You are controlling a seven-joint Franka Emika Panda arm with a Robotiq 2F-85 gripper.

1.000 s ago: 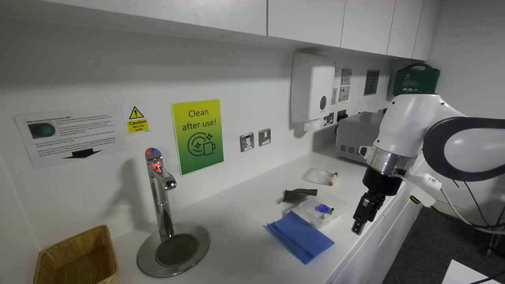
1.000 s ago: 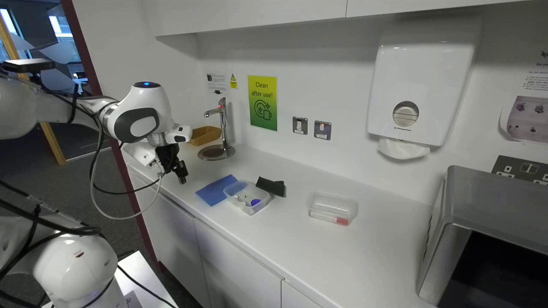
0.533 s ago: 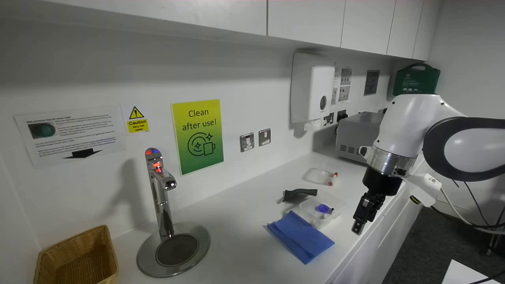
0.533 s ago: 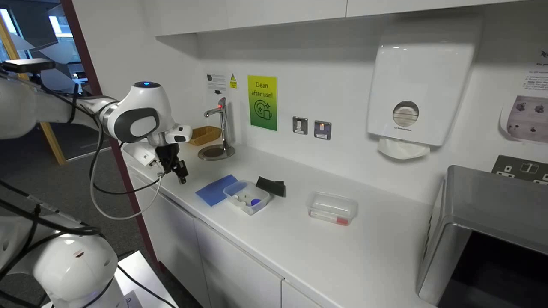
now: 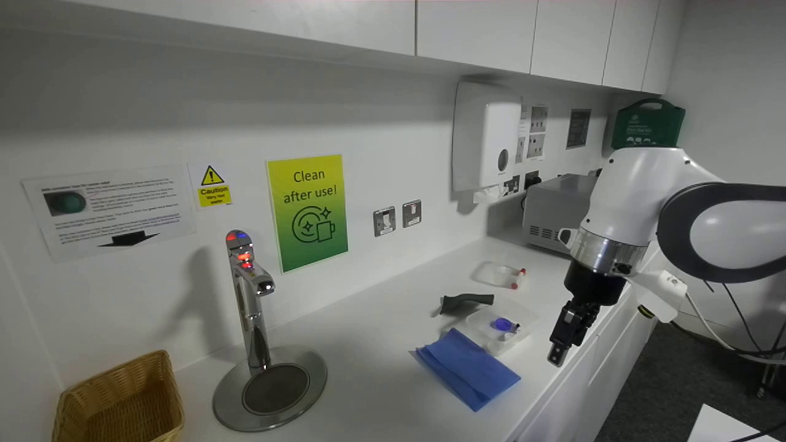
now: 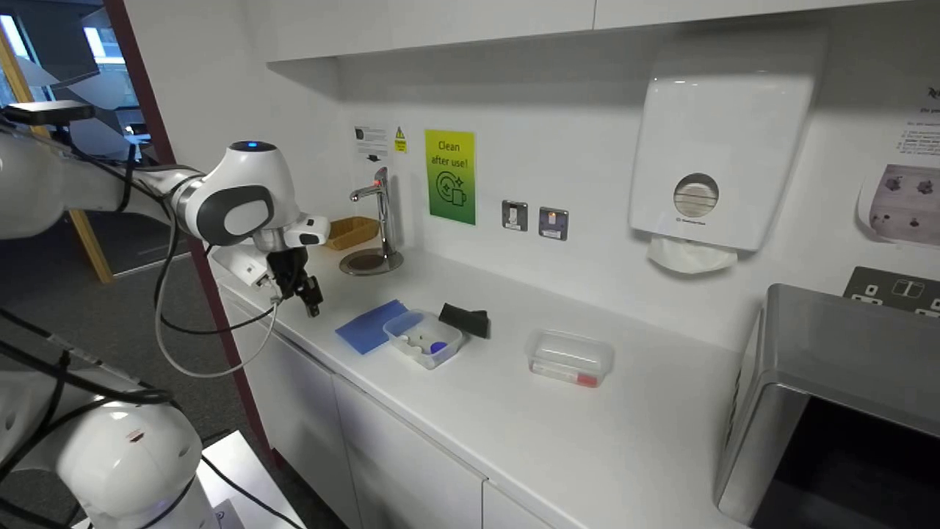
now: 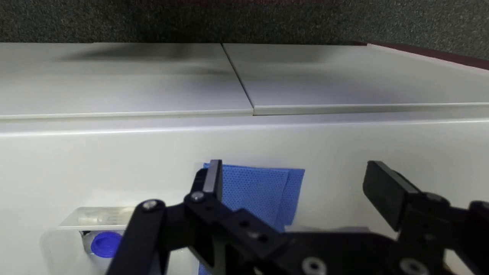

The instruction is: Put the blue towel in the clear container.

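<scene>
The blue towel (image 5: 468,371) lies folded flat on the counter; it also shows in an exterior view (image 6: 371,328) and, partly covered by a finger, in the wrist view (image 7: 254,189). A clear container (image 5: 507,345) with a blue cap and small items inside stands right beside the towel, also seen in an exterior view (image 6: 405,353) and at the lower left of the wrist view (image 7: 57,244). A second clear container (image 6: 545,367) with red-ended items stands farther along, also in an exterior view (image 5: 488,274). My gripper (image 7: 295,168) is open and empty, above the counter near the towel.
A dark green cloth-like object (image 6: 464,319) lies beside the nearer container. A tap (image 5: 250,307), a wicker basket (image 5: 123,399) and a microwave (image 6: 830,397) stand on the counter. A towel dispenser (image 6: 723,139) hangs on the wall. The counter's front edge (image 7: 153,132) runs near the gripper.
</scene>
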